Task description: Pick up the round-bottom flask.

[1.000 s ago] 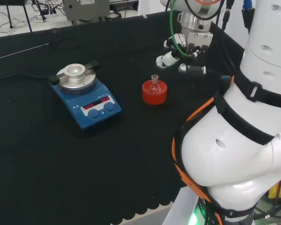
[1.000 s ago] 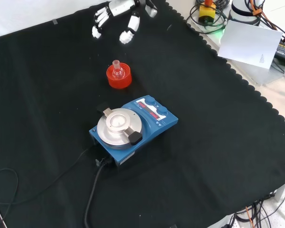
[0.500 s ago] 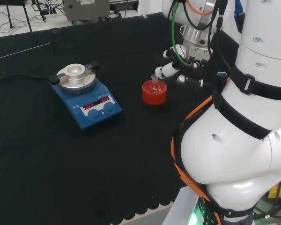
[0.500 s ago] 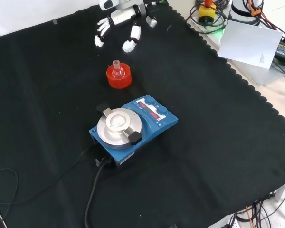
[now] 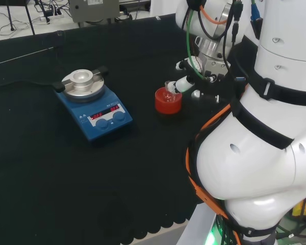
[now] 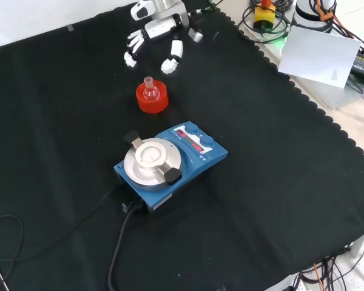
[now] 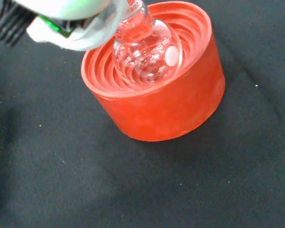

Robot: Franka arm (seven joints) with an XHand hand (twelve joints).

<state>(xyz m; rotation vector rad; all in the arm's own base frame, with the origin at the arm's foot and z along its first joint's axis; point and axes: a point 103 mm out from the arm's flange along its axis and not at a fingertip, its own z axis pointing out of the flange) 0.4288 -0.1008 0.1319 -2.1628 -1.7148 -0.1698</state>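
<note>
A surface (image 6: pixel 279 182) draped in black cloth with a scalloped edge carries the scene, with the white robot arm (image 5: pixel 265 153) bulking large at the right of the head view. Near the middle of the cloth sits a blue magnetic stirrer with a round silver top plate (image 6: pixel 168 165) (image 5: pixel 92 99), its black power cable (image 6: pixel 118 242) trailing toward the near edge in the front view. Just beyond the stirrer in the front view, and to its right in the head view, stands a red ribbed ring stand of plastic (image 6: pixel 151 98) (image 5: pixel 168 100) (image 7: pixel 156 80). Seated in that stand, upright with its short neck pointing up, is the small clear glass round-bottom flask (image 6: pixel 149 90) (image 5: pixel 168 92) (image 7: pixel 146 50); the wrist view shows its bulb resting in the stand's ribbed hollow. The black and white robot hand (image 6: pixel 161 39) (image 5: pixel 191 79) hovers just beyond the stand in the front view and just right of it in the head view, its fingers (image 6: pixel 170 60) spread apart and pointing down toward the cloth, holding nothing. In the head view one fingertip lies close beside the flask's neck; whether it touches cannot be told. A blurred white part of the robot hand overlaps the flask's neck in the wrist view.
</note>
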